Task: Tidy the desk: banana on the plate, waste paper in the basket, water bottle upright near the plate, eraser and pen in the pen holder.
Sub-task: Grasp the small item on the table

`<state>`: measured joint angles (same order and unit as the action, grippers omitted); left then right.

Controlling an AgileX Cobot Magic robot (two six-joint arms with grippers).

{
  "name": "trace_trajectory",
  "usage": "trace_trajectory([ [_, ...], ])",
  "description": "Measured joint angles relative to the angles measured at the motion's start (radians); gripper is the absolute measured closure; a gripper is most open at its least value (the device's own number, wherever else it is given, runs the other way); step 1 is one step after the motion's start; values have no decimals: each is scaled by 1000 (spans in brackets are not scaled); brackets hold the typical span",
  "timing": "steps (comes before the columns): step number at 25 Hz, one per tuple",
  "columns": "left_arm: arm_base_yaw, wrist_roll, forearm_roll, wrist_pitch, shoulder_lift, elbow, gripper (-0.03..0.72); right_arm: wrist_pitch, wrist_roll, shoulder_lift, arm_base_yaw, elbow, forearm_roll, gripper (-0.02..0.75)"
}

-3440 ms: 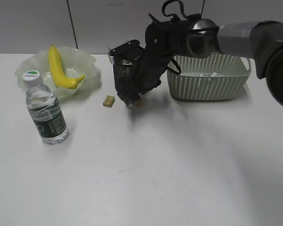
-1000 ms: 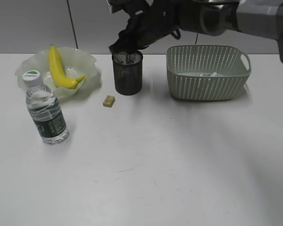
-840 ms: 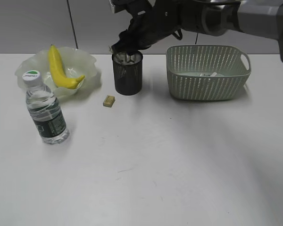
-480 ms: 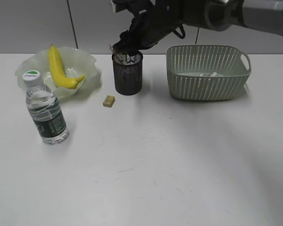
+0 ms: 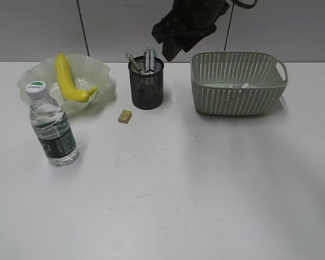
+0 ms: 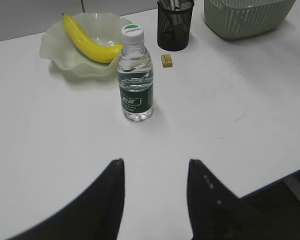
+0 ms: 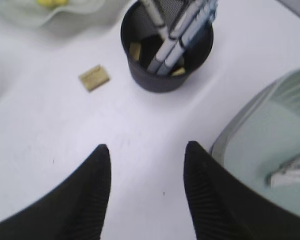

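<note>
Exterior view: front of the desk [image 5: 206,189], looking down at a slant toward the back wall, mid distance. Left wrist view: high and far back, tilted toward the pen holder [image 6: 175,25], most of the desk in frame. Right wrist view: close above the pen holder [image 7: 166,47], facing almost straight down. All three share the pen holder [image 5: 147,82] and the desk just beside it.

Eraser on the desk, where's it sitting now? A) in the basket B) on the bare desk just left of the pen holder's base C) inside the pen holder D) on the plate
B: the small tan eraser lies on the white desk, beside the black mesh pen holder, not in it.
</note>
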<state>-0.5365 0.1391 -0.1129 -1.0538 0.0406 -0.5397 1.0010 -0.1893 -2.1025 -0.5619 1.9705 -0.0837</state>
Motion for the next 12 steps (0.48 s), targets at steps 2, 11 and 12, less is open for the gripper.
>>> trace_trajectory([
  [2, 0, 0, 0, 0, 0, 0, 377, 95, 17, 35, 0, 0, 11, 353],
  [11, 0, 0, 0, 0, 0, 0, 377, 205, 104, 270, 0, -74, 18, 351],
  [12, 0, 0, 0, 0, 0, 0, 377, 205, 106, 311, 0, -109, 18, 351],
])
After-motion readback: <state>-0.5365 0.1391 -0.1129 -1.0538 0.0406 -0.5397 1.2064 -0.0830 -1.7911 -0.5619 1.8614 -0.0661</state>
